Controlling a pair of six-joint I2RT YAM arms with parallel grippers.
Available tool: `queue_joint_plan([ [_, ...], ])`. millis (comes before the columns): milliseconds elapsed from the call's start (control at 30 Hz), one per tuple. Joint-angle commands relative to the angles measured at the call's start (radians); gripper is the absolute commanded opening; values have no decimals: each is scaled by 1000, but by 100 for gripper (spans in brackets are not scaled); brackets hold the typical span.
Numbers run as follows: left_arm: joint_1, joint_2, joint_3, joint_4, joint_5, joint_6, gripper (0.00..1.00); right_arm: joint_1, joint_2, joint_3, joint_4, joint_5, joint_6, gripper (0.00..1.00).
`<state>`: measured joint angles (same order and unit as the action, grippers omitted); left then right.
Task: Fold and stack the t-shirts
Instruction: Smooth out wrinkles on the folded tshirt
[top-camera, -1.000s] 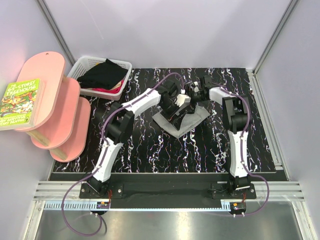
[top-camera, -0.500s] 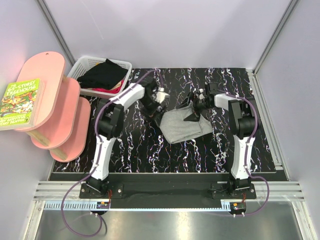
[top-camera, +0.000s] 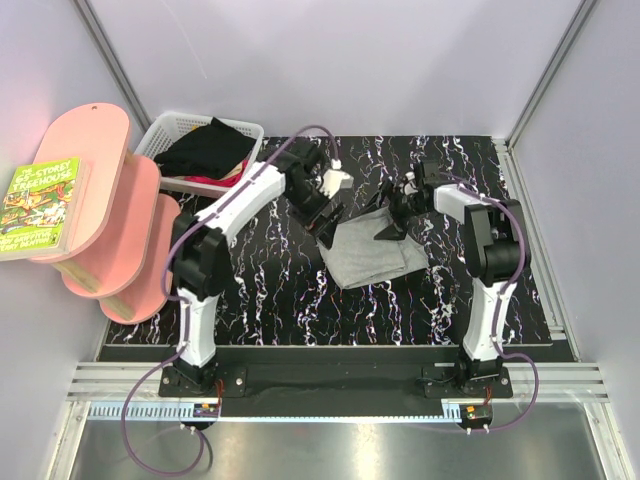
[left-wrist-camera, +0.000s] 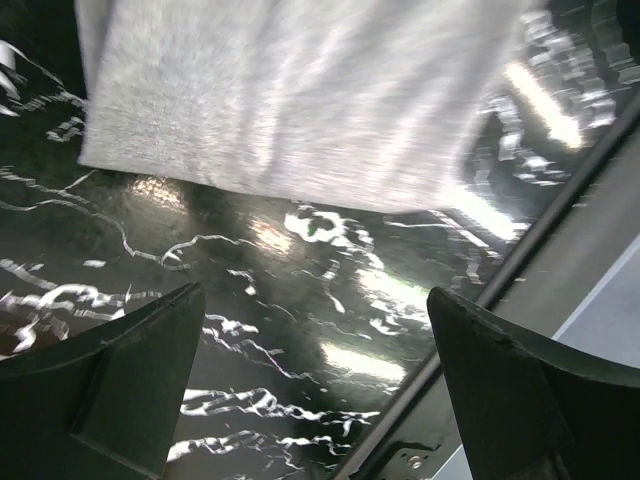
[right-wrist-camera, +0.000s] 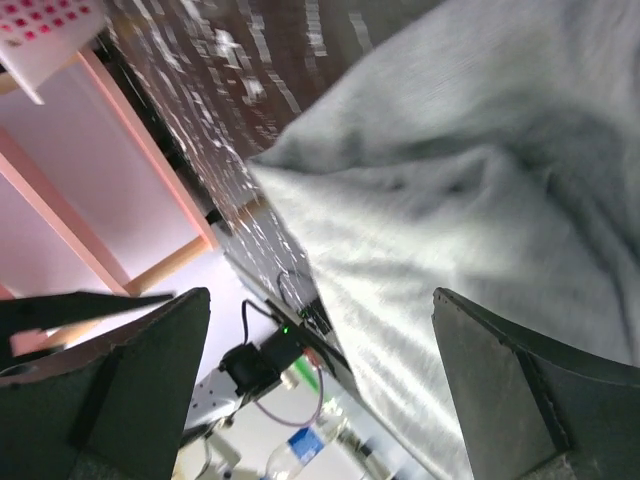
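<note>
The light heather-grey t-shirt (top-camera: 372, 256) lies folded into a small flat rectangle at the middle of the black marbled table. My left gripper (top-camera: 320, 213) hangs just left of the shirt's far left corner, open and empty. In the left wrist view (left-wrist-camera: 315, 300) the shirt (left-wrist-camera: 300, 100) lies beyond the fingertips. My right gripper (top-camera: 391, 218) is over the shirt's far right edge, open and empty. In the right wrist view (right-wrist-camera: 320, 295) the grey cloth (right-wrist-camera: 460, 200) fills the space past the fingers. The black t-shirt (top-camera: 205, 150) lies bunched in the basket.
A white lattice basket (top-camera: 165, 128) stands at the table's back left corner, with some red cloth under the black shirt. A pink tiered shelf (top-camera: 110, 200) with a green book (top-camera: 40, 205) stands left of the table. Grey walls close the back and sides.
One second ago both grippers were together on a raised fold of the grey shirt. They have let go and moved apart, and the shirt now lies flat.
</note>
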<state>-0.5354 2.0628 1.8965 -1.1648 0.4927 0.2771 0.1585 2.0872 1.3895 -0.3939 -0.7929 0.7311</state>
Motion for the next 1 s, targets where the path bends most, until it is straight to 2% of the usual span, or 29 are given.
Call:
queue_joint_plan([
  [0,-14,-75,30,-29,112,-21,99,-19,-163,57,-39,113,-28,100],
  [200,-98,26,19,-32,118,-15,99,-94,-142,19,-45,136,-71,100],
  [467,-123,184,52,-3,132,-26,99,-223,-107,-79,-48,181,-130,100],
  [600,-127,243,81,4,77,-16,99,-267,-102,-87,-49,207,-144,100],
  [800,-103,281,53,25,-52,39,99,-272,-56,-109,-60,219,-165,100],
  [967,-89,277,79,25,-62,43,99,-267,-26,-185,-1,160,-162,100],
])
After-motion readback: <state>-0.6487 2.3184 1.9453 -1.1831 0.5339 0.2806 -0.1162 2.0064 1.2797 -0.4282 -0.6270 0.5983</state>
